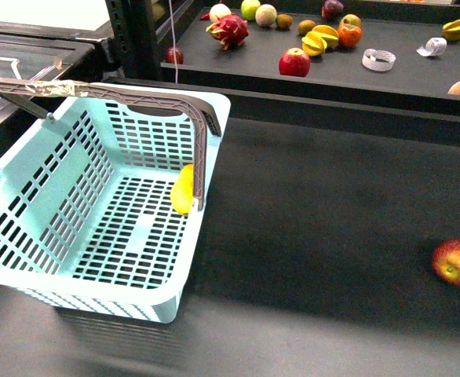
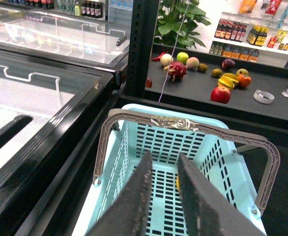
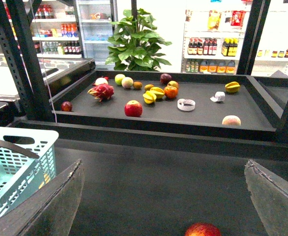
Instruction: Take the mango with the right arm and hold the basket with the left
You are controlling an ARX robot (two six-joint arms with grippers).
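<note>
One red-yellow apple (image 1: 458, 262) lies at the right edge of the front frame on the dark counter (image 1: 316, 228). Left of it the basket (image 1: 26, 259) fills the lower left, the mango (image 1: 183, 189) inside against its right wall, under a handle. Above the basket, the left gripper (image 2: 163, 169) has its fingers narrowly parted, gripping nothing. The right gripper (image 3: 163, 196) is spread wide. Farther back, top of frame, assorted fruit sits on a shelf (image 1: 403, 78).

Near surface: a red-yellow apple (image 1: 458, 262) lies alone on the dark counter (image 1: 316, 228).
Raised tray (image 1: 403, 77): dragon fruit (image 1: 228, 31), red apple (image 1: 294, 62), cut starfruit (image 1: 315, 43), tape roll (image 1: 378, 60).
Behind: potted plant (image 3: 136, 39).
</note>
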